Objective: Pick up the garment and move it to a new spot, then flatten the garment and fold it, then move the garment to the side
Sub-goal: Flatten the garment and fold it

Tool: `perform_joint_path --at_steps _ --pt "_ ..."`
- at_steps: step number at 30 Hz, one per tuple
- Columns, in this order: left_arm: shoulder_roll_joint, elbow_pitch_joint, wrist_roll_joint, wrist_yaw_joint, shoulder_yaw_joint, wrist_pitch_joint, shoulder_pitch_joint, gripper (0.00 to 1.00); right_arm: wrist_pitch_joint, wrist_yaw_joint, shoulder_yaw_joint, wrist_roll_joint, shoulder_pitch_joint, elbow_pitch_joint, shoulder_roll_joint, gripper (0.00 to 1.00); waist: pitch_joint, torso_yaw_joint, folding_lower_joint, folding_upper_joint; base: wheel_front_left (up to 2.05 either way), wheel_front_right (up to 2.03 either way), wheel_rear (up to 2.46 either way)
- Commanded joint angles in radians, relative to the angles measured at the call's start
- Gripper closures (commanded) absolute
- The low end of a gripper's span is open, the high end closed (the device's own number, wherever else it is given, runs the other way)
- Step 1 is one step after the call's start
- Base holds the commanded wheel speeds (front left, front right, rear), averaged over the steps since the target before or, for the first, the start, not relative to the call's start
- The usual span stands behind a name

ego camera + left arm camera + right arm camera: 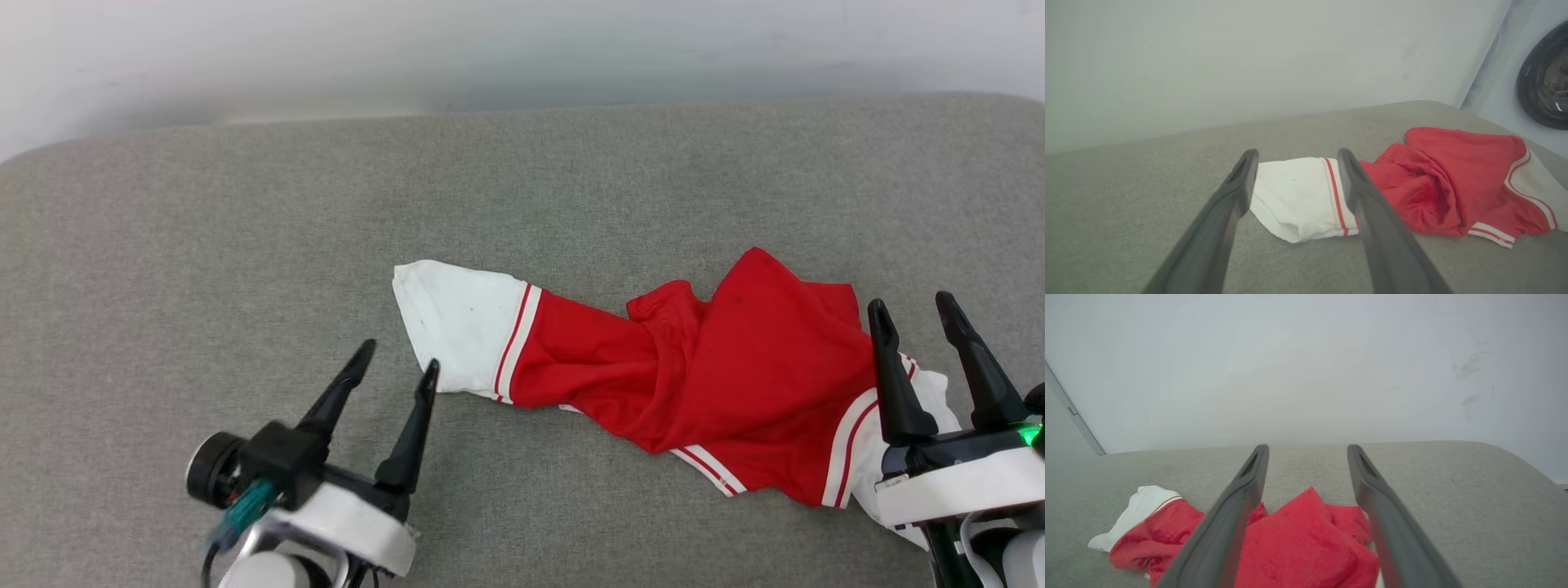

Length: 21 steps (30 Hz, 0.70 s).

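You see the shirt [694, 367] lying crumpled on the grey pad [245, 245], over on the right side. One white sleeve [457, 322] sticks out to the left. Your left hand [400, 355] is wide open and holds nothing. Its tips are just beside that sleeve. Your right hand [912, 304] is wide open and empty, at the shirt's right end.

No text readable, as far as the crumpled garment [735, 367] shows.
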Motion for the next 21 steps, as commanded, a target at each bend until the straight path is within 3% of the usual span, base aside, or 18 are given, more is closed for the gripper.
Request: perform_joint_path --at_steps 1,6,12,21 --pt "0.009 0.004 -0.011 -0.001 -0.011 0.019 -0.029 0.00 -0.009 0.000 -0.002 -0.004 -0.011 0.004 0.003 0.00 0.009 -0.007 0.0000 0.0000 0.00 0.00 0.00" --pt "0.109 0.044 -0.090 -0.001 -0.134 0.307 -0.151 0.00 -0.031 0.000 -0.003 -0.022 -0.023 0.022 0.007 0.00 0.041 -0.020 0.0000 0.0000 0.00 0.00 0.00" --pt "0.187 0.039 -0.198 -0.001 -0.228 0.636 -0.286 0.00 -0.040 0.000 0.017 -0.037 -0.037 0.033 0.017 0.00 0.084 -0.042 0.0000 0.0000 0.00 0.00 0.00" --pt "0.227 0.122 -0.237 -0.001 -0.336 0.810 -0.410 0.00 -0.049 0.000 0.030 -0.049 -0.055 0.046 0.021 0.00 0.151 -0.069 0.0000 0.0000 0.00 0.00 0.00"
